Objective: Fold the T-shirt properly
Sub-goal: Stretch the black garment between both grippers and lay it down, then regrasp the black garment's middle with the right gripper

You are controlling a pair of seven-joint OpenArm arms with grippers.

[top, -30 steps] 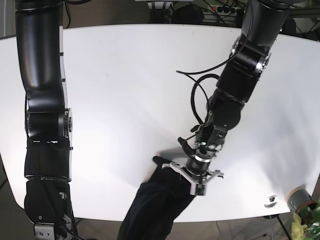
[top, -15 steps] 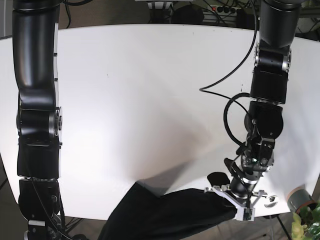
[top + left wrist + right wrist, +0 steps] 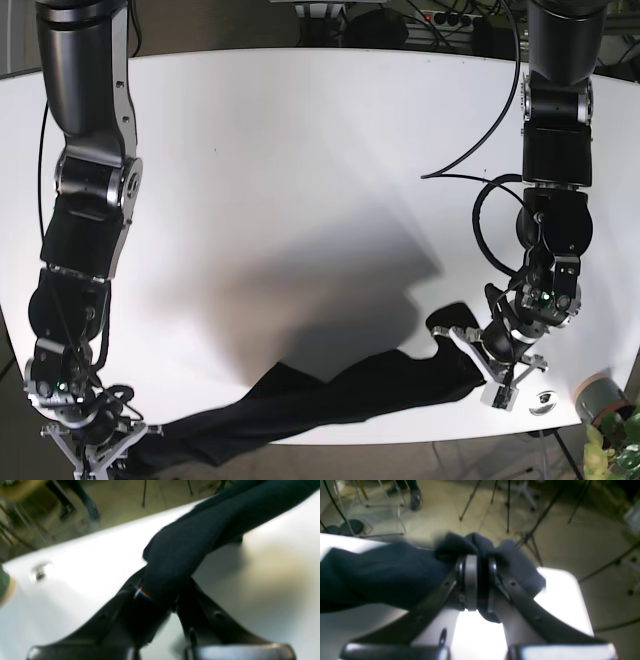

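Dark T-shirt (image 3: 330, 400) clamped at opposite ends in left pincer (image 3: 488, 368) and right pincer (image 3: 92, 448).

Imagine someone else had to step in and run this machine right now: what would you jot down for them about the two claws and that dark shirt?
Left gripper: shut on one end of the dark navy cloth T-shirt, near the front right edge of the white table in the base view.
Right gripper: shut on a bunched bit of the other end, at the table's front left corner.
T-shirt: pulled into a long twisted rope between the two grippers along the front edge, not spread flat.
Done: both ends gripped.
Left: flatten the shirt out on the table, then make every fold. No fold is visible yet.
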